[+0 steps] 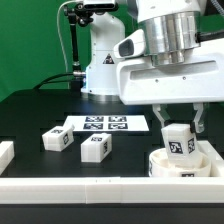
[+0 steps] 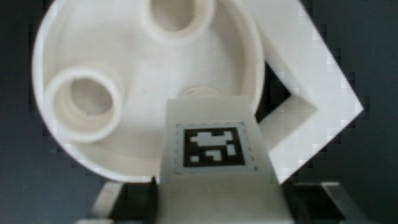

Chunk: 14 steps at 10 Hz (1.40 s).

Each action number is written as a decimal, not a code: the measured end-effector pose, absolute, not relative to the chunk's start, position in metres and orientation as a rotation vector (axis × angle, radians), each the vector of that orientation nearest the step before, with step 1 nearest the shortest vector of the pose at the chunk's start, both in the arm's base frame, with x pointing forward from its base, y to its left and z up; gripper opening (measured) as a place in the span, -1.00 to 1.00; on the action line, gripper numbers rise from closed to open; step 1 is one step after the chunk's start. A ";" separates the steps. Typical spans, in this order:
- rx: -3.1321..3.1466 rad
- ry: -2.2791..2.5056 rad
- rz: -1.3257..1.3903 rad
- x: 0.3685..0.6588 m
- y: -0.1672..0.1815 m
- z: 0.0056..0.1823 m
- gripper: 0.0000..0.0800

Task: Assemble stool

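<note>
My gripper (image 1: 179,128) is shut on a white blocky stool leg (image 1: 179,142) with a black-and-white tag and holds it upright just above the round white seat (image 1: 180,164) at the exterior view's right front. In the wrist view the leg (image 2: 221,148) fills the space between my fingers (image 2: 139,196), and the seat (image 2: 134,85) lies beyond it with two round sockets showing. Two more legs lie on the black table, one (image 1: 55,140) at the exterior view's left and one (image 1: 95,148) near the middle.
The marker board (image 1: 106,124) lies flat behind the loose legs. A white wall (image 1: 70,186) runs along the table's front, with a white block (image 1: 5,154) at the exterior view's left edge. The arm's base (image 1: 100,55) stands at the back.
</note>
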<state>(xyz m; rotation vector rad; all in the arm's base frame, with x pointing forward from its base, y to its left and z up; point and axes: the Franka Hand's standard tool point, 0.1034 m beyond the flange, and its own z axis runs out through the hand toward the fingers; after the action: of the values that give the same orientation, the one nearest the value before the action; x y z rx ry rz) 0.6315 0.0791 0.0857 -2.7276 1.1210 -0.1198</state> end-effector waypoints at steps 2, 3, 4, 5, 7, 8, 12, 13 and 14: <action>-2.629 1.309 -0.097 0.631 0.090 0.084 -0.16; -2.591 1.371 -0.086 0.630 0.093 0.084 -0.16; -2.527 1.464 -0.069 0.630 0.094 0.084 -0.16; -2.452 1.569 -0.048 0.630 0.096 0.084 -0.16; -2.342 1.706 -0.025 0.630 0.099 0.083 -0.16; -2.316 1.739 -0.020 0.630 0.100 0.084 -0.16; -2.333 1.714 -0.010 0.632 0.100 0.090 0.42; -2.336 1.697 -0.020 0.633 0.099 0.096 0.58; -2.343 1.677 -0.031 0.635 0.099 0.101 0.58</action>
<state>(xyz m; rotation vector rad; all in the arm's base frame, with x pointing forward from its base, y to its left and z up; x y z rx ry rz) 0.6348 0.0994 0.1014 -2.3425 1.6772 -0.0306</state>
